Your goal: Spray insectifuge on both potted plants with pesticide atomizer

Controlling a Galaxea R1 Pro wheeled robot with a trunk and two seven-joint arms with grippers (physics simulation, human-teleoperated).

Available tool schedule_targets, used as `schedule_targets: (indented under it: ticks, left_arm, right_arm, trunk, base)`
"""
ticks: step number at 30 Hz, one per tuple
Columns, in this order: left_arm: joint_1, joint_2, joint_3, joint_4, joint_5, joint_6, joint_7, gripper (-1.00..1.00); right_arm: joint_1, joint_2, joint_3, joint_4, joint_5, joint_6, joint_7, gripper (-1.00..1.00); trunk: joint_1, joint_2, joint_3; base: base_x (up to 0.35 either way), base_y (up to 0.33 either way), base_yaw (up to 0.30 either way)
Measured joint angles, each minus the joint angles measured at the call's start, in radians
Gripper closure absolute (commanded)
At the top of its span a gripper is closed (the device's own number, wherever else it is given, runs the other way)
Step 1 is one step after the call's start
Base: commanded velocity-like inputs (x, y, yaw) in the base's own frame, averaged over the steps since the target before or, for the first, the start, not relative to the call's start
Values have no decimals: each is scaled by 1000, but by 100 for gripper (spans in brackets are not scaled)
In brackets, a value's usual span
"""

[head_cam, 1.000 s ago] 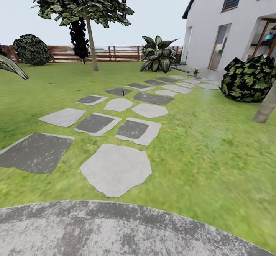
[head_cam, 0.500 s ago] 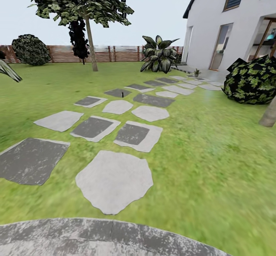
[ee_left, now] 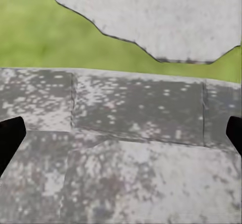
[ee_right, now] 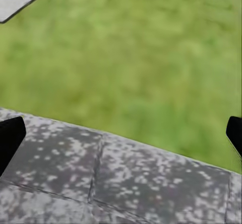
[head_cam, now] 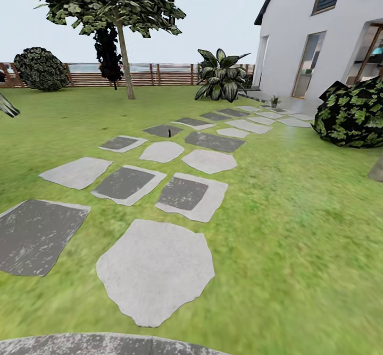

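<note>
Head view had slid forward along the stepping stones [head_cam: 154, 270]; probably the pesticide atomizer [head_cam: 169, 130] stood far ahead, untouched. Left gripper [ee_left: 121, 133] and right gripper [ee_right: 121, 133] hung spread wide, holding nothing.

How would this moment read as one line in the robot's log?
phase: driving | ahead: stepping stones, lawn | left tool: open, empty | right tool: open, empty

A white house [head_cam: 319, 36] filled the upper right of the frame, a tall tree [head_cam: 114, 4] rose at upper left, and a broad-leaved shrub [head_cam: 221, 76] stood near the top centre.
</note>
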Motion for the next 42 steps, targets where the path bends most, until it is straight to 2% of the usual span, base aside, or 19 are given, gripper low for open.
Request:
schedule_targets:
  ticks: [9, 42]
  left_arm:
    - [-1, 1, -1, 0, 0, 0, 0, -100]
    - [-2, 0, -3, 2, 0, 0, -3, -100]
  right_arm:
    - [0, 0, 2, 25, 0, -1, -1, -100]
    - [0, 1, 3, 24, -1, -1, 0, -100]
  trunk:
    - [0, 0, 0]
    - [0, 0, 0]
  base:
    - [339, 0, 0]
    - [339, 0, 0]
